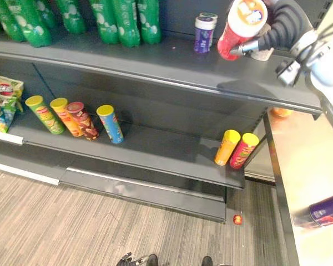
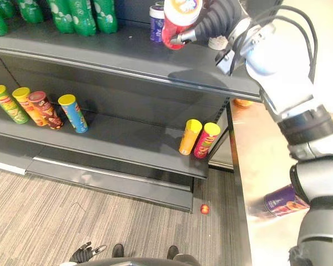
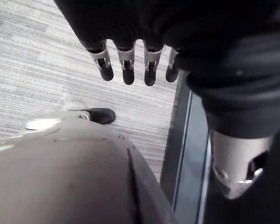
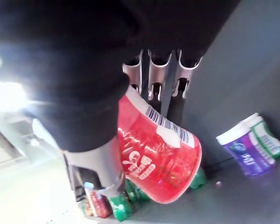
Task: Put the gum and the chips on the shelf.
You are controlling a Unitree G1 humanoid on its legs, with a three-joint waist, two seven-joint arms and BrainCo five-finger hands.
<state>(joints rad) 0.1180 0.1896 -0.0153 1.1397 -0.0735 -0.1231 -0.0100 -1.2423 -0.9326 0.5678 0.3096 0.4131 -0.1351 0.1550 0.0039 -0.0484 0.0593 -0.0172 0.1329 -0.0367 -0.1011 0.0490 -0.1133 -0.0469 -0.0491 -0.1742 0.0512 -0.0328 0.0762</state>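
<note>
Down low, my left hand (image 3: 126, 60) hangs loose. My right hand (image 1: 277, 30) grips the red gum bottle (image 1: 240, 27), tilted over the right end of the top shelf (image 1: 155, 64), beside the other gum (image 1: 204, 33).

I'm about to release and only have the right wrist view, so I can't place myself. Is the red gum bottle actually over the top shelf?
Observer: Yes. In the eye views the right hand holds the red gum bottle tilted over the top shelf, just right of the other gum bottles. I cannot tell whether its lower end touches the board.
Operator: Good. Anything left to fetch afterwards?
Observer: A purple can stands upright on the table to the robot's right.
</note>
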